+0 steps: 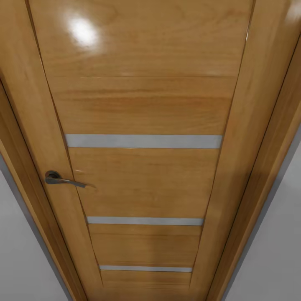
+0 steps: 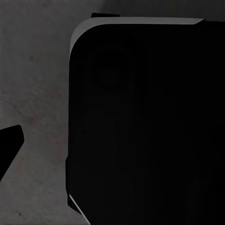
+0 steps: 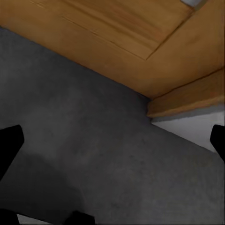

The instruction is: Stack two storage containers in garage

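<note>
- We are looking at a shiny brown wooden door [image 1: 146, 167] with three flat silver stripes [image 1: 144, 141] across it. It is shut.
- A dark metal lever handle [image 1: 62, 179] is sitting on the door's left side, between the top stripe and the middle stripe.
- Plain white-grey walls [image 1: 21, 251] are showing on both sides of the door.
- In the right wrist view, the dark grey speckled floor [image 3: 93, 140] is running up to the bottom of the door [image 3: 117, 37]. The right gripper [image 3: 115, 145] is spreading its two black fingertips [image 3: 9, 145] wide apart, holding nothing.
- In the left wrist view, a big black rounded block [image 2: 145, 126] is blocking most of the floor [image 2: 33, 93]. One black fingertip [image 2: 9, 145] of the left gripper is poking in, so we cannot tell how its jaws are standing.
- We cannot see the orange-red bins here.
</note>
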Robot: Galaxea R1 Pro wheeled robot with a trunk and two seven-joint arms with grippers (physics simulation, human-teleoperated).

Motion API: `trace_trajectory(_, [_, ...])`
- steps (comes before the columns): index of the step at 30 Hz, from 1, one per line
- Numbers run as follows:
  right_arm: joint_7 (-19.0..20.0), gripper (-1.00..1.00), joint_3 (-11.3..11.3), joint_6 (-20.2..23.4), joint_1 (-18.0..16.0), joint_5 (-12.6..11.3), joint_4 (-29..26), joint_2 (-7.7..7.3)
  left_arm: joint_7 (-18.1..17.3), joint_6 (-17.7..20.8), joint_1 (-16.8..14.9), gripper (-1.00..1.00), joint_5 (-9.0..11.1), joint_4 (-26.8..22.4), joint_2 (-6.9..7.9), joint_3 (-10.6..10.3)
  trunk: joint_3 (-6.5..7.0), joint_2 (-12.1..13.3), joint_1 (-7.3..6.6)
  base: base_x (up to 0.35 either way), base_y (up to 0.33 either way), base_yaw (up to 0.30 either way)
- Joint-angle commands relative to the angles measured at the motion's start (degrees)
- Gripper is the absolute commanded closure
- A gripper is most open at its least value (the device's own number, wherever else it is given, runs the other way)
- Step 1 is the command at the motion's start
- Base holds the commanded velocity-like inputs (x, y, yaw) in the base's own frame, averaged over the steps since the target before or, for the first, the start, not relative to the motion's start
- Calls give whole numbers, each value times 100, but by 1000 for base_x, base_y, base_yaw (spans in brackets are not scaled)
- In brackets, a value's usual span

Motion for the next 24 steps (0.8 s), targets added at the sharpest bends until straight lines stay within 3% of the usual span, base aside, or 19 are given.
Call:
trace_trajectory(1, [-96,-100,36,238,-4,47,-390,-12,-3,-14,-2,-100,23,1,0,18,-6,-3,0,0,0,0])
trace_trajectory(9, [-185,-100,45,1802,-4,257,-2732,25,-3,-14,-2,-100,21,1,0,19,-6,-3,0,0,0,0])
trace_trajectory(14, [-195,-100,87,2609,-4,274,-3690,56,-3,-14,-1,-100,23,1,0,19,-6,-3,0,0,0,0])
trace_trajectory(20, [-230,-100,271,3300,-8,385,-4329,124,-3,-14,-2,-100,21,1,0,19,-6,-3,0,0,0,0])
trace_trajectory(23, [-246,-100,309,3611,-11,700,-4480,474,-3,-14,-2,-100,21,1,0,19,-6,-3,0,0,0,0])
trace_trajectory(24, [-248,-100,319,3742,-12,894,-4506,666,-3,-14,-2,-100,21,1,0,19,-6,-3,0,0,0,0])
